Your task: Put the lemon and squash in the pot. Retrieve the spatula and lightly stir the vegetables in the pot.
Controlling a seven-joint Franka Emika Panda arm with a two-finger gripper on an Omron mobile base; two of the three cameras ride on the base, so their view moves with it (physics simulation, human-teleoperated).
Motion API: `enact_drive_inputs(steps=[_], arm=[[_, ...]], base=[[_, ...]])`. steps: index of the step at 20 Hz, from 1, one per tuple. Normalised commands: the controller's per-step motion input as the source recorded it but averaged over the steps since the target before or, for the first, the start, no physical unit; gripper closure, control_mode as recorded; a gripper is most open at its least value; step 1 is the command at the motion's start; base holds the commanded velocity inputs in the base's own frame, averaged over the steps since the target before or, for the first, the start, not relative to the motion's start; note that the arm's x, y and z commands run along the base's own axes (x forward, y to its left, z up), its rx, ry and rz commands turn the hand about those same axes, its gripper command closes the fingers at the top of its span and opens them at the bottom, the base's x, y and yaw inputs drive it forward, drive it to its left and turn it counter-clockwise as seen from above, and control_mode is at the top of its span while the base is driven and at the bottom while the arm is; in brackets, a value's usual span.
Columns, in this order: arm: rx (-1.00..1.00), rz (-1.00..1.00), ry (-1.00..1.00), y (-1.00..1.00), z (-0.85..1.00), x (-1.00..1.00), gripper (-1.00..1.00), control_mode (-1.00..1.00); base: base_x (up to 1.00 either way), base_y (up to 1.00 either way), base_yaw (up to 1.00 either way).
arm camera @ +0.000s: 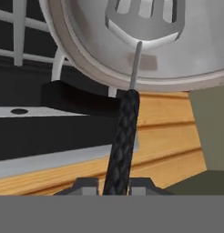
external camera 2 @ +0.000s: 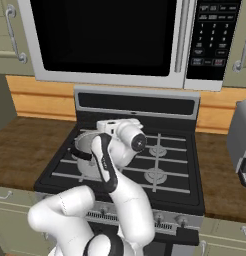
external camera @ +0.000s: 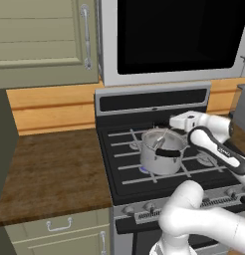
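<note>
The steel pot (external camera: 162,158) stands on the front left burner of the stove, its black handle (external camera: 169,153) pointing toward the front. My gripper (external camera: 171,122) hovers at the pot's back right rim, level with its top. In the hand view the gripper (arm camera: 116,184) is shut on the dark braided handle of the spatula (arm camera: 124,132). The spatula's thin shaft reaches over the pot's rim (arm camera: 86,68), and its grey slotted head (arm camera: 145,20) lies inside against the bare steel. The lemon and squash are hidden. From the right base my own arm covers most of the pot (external camera 2: 84,150).
The black stove (external camera: 125,169) has a raised back panel, with a microwave (external camera: 174,40) close above it. A wooden counter (external camera: 50,169) runs to the left. A grey toaster (external camera 2: 241,137) stands on the counter to the right. Cabinets (external camera: 40,40) hang at upper left.
</note>
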Motion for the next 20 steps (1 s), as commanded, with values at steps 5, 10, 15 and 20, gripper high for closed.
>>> enact_drive_inputs(steps=[5,10,15,20], arm=[[-0.05,-0.01,0.00,0.24,-0.06,-0.16,1.00,-1.00],[-0.11,-0.10,0.00,0.38,-0.06,-0.11,1.00,-1.00],[-0.12,-0.09,0.00,0.28,-0.30,-0.15,1.00,-1.00],[-0.05,-0.08,-0.05,0.19,-0.42,-0.06,1.00,-1.00]], base=[[0.00,0.00,0.00],[0.00,0.00,0.00],[0.00,0.00,0.00],[0.00,0.00,0.00]])
